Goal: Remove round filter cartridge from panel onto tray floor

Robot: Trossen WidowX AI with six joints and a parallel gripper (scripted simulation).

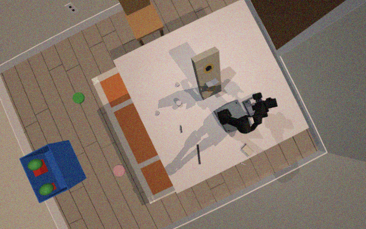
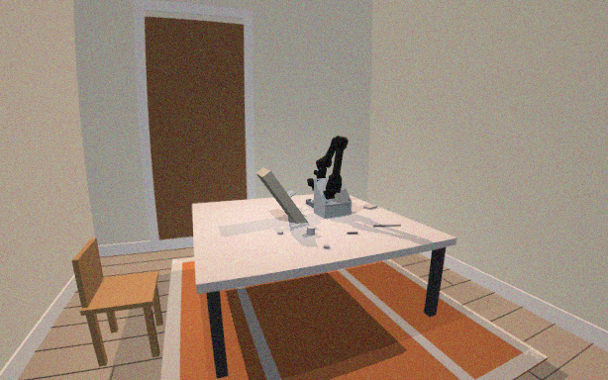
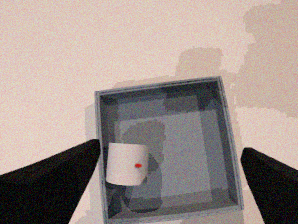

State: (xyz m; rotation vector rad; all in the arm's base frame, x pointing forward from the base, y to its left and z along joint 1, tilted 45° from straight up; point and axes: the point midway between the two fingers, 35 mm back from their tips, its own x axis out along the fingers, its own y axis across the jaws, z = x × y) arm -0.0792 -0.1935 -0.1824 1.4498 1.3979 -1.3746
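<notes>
The white round filter cartridge point(image 3: 126, 164) lies on its side within the tray point(image 3: 160, 84) point(image 1: 246, 108), close to the left wall in the wrist view. A red mark shows on its side; its slotted face is hidden. Whether it touches the floor or wall is hard to tell. My gripper point(image 3: 170, 150) is open and empty above the tray, with one finger at each side of the wrist view, apart from the cartridge. The service panel point(image 1: 213, 56) point(image 2: 282, 195) leans on the table, its round opening point(image 1: 208, 68) dark inside a yellow ring. The arm partly hides the tray in the top view.
The arm's grey base point(image 1: 232, 108) point(image 2: 337, 210) stands beside the tray. A small pale cylinder point(image 1: 178, 102) point(image 2: 311, 231), a long dark rod point(image 1: 198, 154), a short dark piece point(image 1: 180, 129) and a pale block point(image 1: 247, 149) lie on the table.
</notes>
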